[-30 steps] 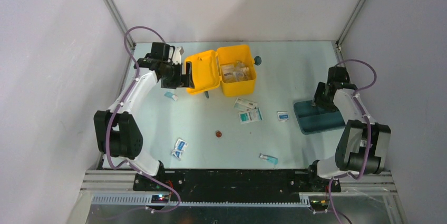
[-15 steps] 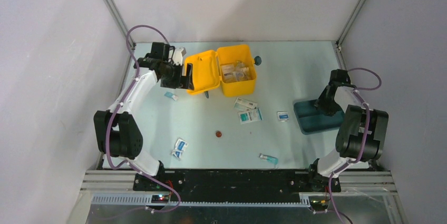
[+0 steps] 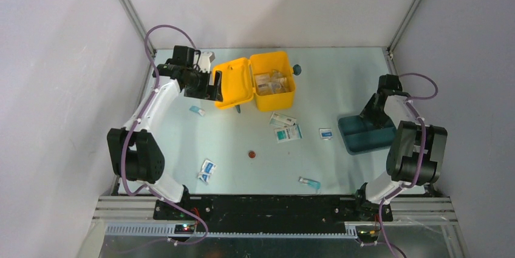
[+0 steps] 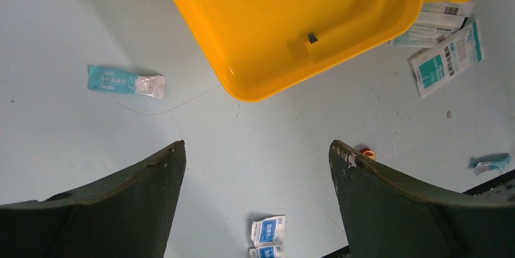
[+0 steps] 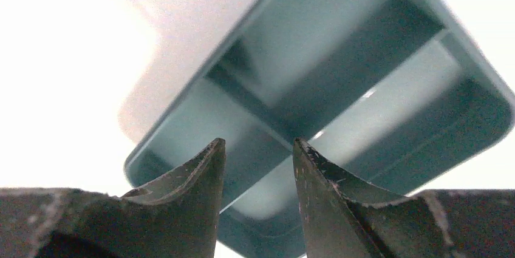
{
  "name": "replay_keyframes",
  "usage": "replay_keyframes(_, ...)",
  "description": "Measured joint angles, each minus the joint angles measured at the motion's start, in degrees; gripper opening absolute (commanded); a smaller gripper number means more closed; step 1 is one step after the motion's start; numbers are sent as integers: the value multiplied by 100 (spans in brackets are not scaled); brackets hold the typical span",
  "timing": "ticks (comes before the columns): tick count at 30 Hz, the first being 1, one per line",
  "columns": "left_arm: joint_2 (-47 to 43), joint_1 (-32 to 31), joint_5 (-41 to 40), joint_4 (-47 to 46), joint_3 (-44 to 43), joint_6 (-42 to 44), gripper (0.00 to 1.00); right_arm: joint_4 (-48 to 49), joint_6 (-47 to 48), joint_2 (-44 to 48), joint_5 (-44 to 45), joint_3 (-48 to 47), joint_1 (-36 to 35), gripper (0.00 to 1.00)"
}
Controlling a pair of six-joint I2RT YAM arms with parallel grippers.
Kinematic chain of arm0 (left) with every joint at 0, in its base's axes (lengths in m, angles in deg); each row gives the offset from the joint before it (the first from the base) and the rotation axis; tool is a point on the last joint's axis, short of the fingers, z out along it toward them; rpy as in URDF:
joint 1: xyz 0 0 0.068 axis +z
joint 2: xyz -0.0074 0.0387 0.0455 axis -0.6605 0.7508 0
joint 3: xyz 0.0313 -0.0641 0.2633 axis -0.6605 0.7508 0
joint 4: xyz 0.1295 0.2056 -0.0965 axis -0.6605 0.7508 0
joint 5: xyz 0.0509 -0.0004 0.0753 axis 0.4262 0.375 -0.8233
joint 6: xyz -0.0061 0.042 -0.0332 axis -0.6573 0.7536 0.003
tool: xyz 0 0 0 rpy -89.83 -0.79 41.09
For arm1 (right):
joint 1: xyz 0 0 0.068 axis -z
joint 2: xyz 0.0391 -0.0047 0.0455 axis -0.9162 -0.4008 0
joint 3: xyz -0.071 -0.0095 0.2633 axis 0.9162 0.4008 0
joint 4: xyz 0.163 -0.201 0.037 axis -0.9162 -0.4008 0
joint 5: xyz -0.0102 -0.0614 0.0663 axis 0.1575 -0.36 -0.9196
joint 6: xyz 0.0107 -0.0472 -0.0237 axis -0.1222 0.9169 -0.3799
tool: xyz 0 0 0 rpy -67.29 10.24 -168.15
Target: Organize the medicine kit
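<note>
Yellow kit sits open at far centre of table. Left gripper beside its lid: fingers spread wide, empty. Right gripper over teal tray: fingers narrowly parted.

left arm extended, left fingers wide apart | right arm folded, right fingers narrowly parted

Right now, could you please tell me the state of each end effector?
Left end effector: open wide, empty, beside the medicine kit.
Right end effector: narrowly open, empty, above the teal tray.
</note>
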Motion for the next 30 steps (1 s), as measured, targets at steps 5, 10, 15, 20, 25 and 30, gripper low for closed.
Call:
replay_keyframes(5, 0, 0, 35, 4, 0, 0, 92, 190, 616, 225, -1204, -52, -437, 49)
replay_keyframes(10, 0, 0, 109, 4, 0, -2, 92, 741, 1650, 330, -2651, -203, -1517, 48)
replay_keyframes(15, 0, 0, 153, 4, -2, -2, 92, 1231, 2592, 236, -3285, -258, -2643, 50)
replay_keyframes(20, -4, 0, 181, 4, -2, 0, 92, 1471, 3193, -262, -3497, -448, -3193, 51)
replay_keyframes(25, -184, 0, 170, -20, 162, 39, 92, 1493, 3429, -557, -3506, -535, -3351, 52)
replay_keyframes(30, -389, 0, 122, 26, 417, 107, 92, 1491, 3558, -573, -3508, -551, -3359, 54)
